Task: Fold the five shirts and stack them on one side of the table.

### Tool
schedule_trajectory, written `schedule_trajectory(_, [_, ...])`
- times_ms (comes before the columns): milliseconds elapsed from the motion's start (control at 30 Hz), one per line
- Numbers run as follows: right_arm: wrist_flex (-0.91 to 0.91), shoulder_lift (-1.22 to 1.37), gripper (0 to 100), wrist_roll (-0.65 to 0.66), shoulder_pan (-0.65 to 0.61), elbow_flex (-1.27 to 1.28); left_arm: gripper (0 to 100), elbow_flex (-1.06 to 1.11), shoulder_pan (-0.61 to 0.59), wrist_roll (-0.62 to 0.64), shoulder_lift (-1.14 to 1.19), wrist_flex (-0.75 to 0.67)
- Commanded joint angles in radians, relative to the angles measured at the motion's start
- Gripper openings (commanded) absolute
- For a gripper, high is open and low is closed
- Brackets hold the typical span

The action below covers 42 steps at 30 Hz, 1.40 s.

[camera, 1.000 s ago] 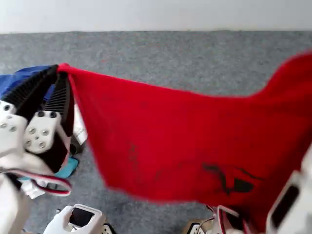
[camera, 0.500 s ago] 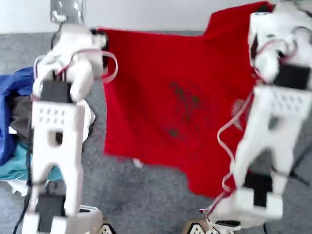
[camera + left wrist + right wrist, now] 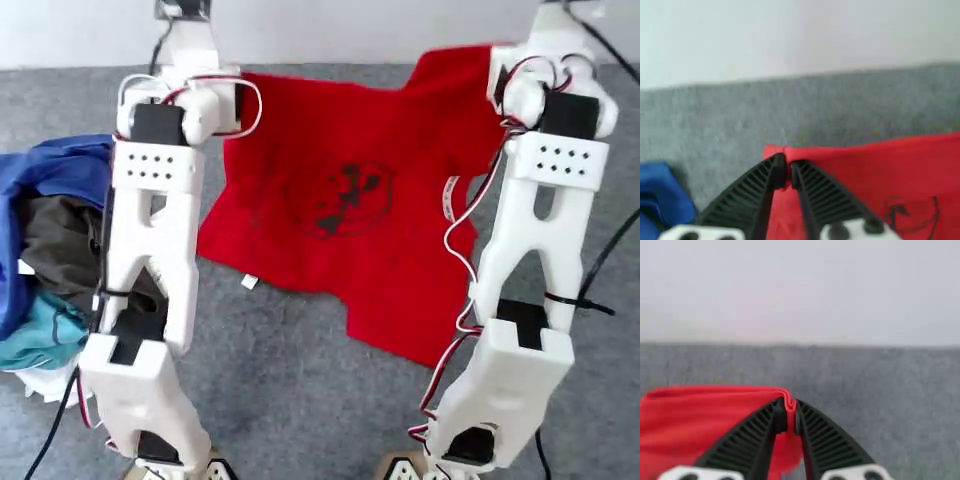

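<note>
From above the table [image 3: 300, 400], the red shirt [image 3: 340, 230] is held up spread over the grey surface, from the centre up toward 12 o'clock, with its black print [image 3: 345, 195] facing up. Its far edge runs from 9 to 3 between the two arms. The cloth trails off toward 5 o'clock, so the long axis slants from 11 to 5. The left arm [image 3: 150, 230] on the 9 o'clock side and the right arm [image 3: 540, 250] on the 3 o'clock side cover the far corners, and I cannot make out which end is the collar. A heap of other shirts [image 3: 50, 250], blue over dark and teal, sits at 9 o'clock, cut off at the edge.

At the left wrist, the left gripper [image 3: 785, 172] has its jaws pinched together on a fold of the red shirt's edge. A blue shirt [image 3: 660, 195] lies beside it, and the table ends at a pale wall [image 3: 790, 35].

At the right wrist, the right gripper [image 3: 786, 415] is clamped tight on another red fold, with grey table beyond.
</note>
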Motion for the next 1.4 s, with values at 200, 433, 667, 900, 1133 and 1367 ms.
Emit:
schedule_trajectory(200, [0.461, -0.015, 0.8, 0.259, -0.064, -0.052, 1, -0.053, -0.026, -0.100, 0.106, 0.103])
schedule_trajectory(433, [0.483, -0.068, 0.8, 0.054, -0.008, -0.247, 1, -0.257, -0.055, -0.064, -0.012, 0.213])
schedule_trajectory(667, [0.542, -0.266, 0.8, -0.081, -0.007, -0.624, 1, -0.544, 0.087, -0.075, -0.224, 0.537])
schedule_trajectory(900, [0.420, -0.512, 0.8, -0.089, 0.015, -0.646, 1, -0.466, 0.086, -0.160, -0.417, 0.574])
schedule_trajectory(1133, [0.145, -0.769, 0.8, -0.089, 0.145, -0.486, 1, -0.254, 0.091, -0.149, -0.755, 0.571])
schedule_trajectory(1367, [-0.025, -0.912, 0.8, -0.089, 0.165, -0.183, 1, -0.001, 0.089, -0.149, -0.944, 0.545])
